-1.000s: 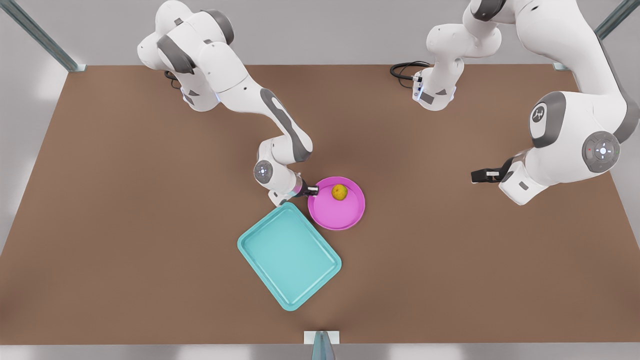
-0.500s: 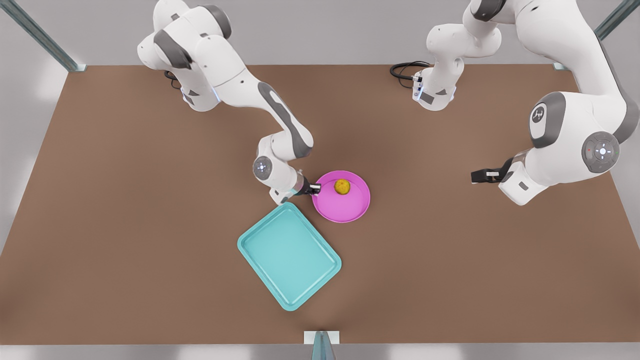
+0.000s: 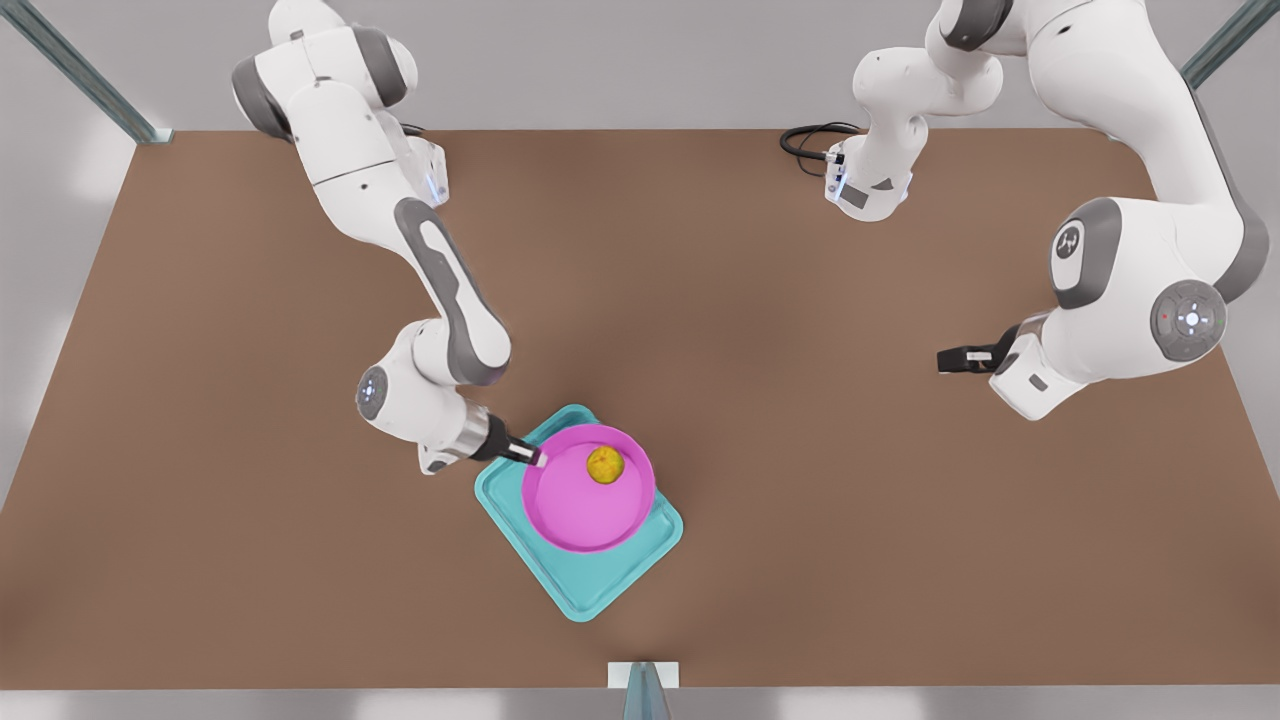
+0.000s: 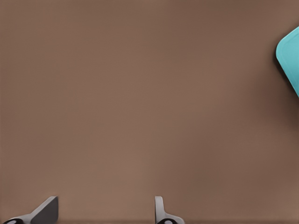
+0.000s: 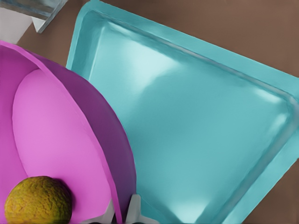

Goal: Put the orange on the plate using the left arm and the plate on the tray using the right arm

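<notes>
My right gripper (image 3: 535,457) is shut on the near rim of the pink plate (image 3: 580,510), coming in from the front view's left. The plate is over the teal tray (image 3: 585,600), covering much of it; I cannot tell whether it touches. The orange (image 3: 604,464) lies inside the plate near its middle. In the right wrist view the fingertips (image 5: 134,209) pinch the plate (image 5: 56,135) rim, with the orange (image 5: 38,199) in it and the tray (image 5: 196,140) beneath. My left gripper (image 3: 958,357) waits open at the front view's right, above bare table (image 4: 103,214).
The brown table stretches wide on all sides of the tray. A black cable (image 3: 810,135) coils at the back by an arm base. A metal post (image 3: 643,690) stands at the front edge. A tray corner (image 4: 289,60) enters the left wrist view.
The right arm has carried the plate, with the orange inside, from the table beside the tray to over the tray. The left arm has hardly moved.
</notes>
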